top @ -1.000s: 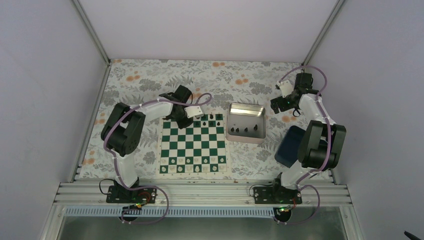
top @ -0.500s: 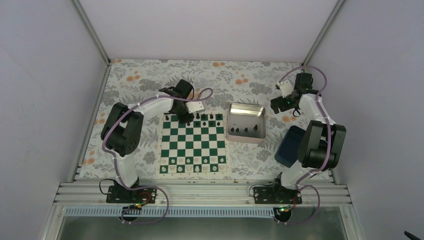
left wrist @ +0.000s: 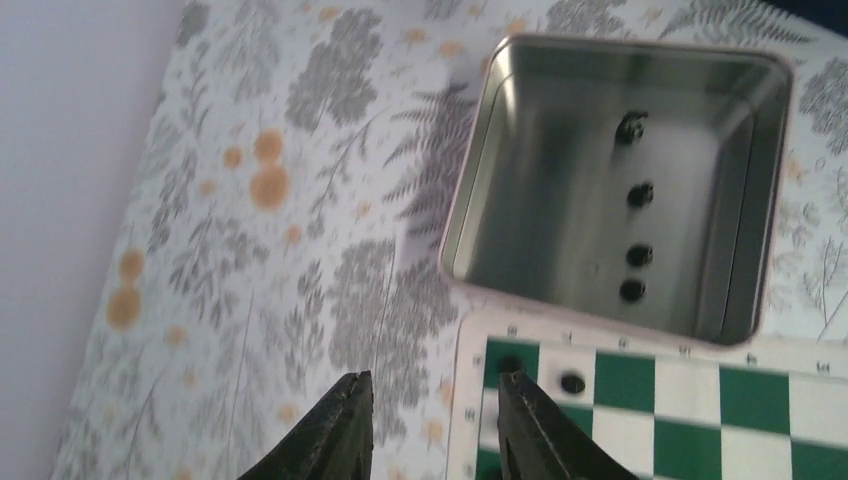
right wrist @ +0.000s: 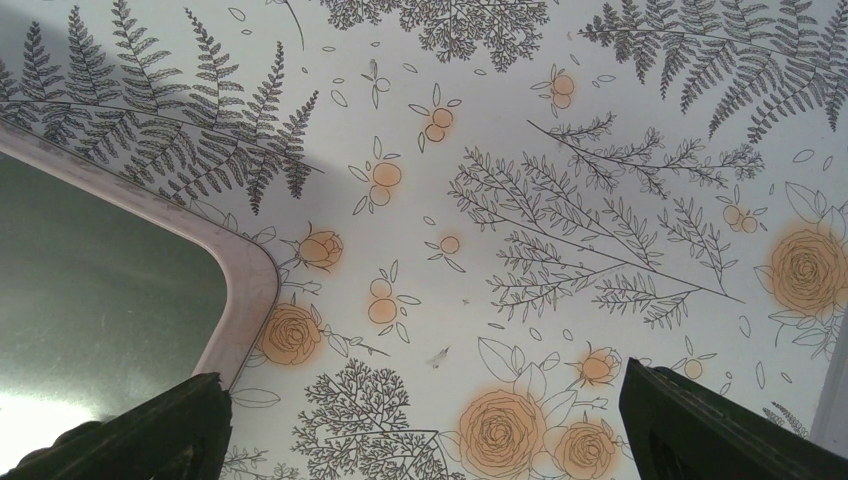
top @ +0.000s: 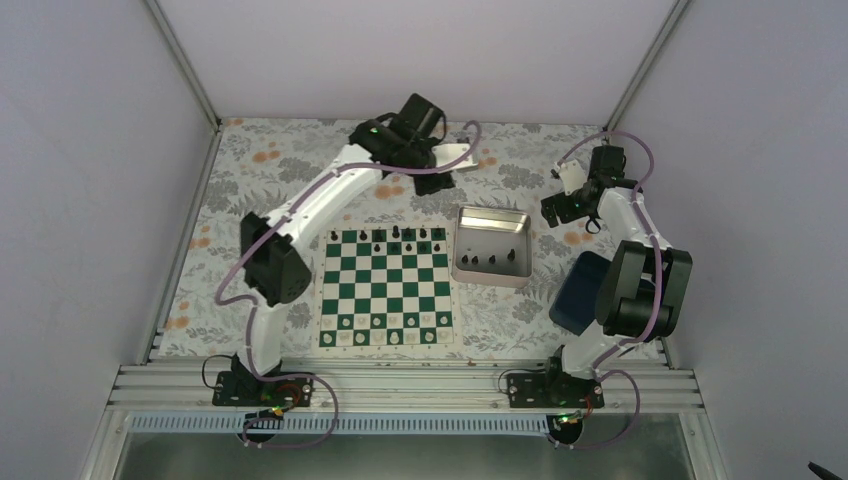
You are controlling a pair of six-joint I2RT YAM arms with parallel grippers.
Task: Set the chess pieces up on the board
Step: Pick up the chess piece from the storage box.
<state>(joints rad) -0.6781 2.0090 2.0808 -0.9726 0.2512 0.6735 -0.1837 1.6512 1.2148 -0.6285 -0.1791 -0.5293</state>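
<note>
The board [top: 385,290] lies in the middle of the floral cloth. Several black chess pieces [top: 400,234] stand along its far row, and several more [top: 492,260] sit inside the silvery tray [top: 490,222] to its right. My left gripper [top: 438,170] hangs high behind the board, open and holding nothing. In the left wrist view it [left wrist: 435,400] looks down over the cloth beside the board's corner [left wrist: 650,400], with the tray [left wrist: 480,190] and its pieces [left wrist: 640,195] beyond. My right gripper [top: 555,208] is wide open over bare cloth right of the tray, its fingertips [right wrist: 130,430] far apart.
Small white pieces [top: 390,336] line the board's near row. A dark blue box [top: 578,292] lies by the right arm's base. The tray's rounded corner [right wrist: 240,280] shows at the left of the right wrist view. Walls close in the cloth on three sides.
My left arm rose from the board's far row and swung back and right toward the tray, its jaws opening. Black pieces now stand where it was. The right arm stayed still.
</note>
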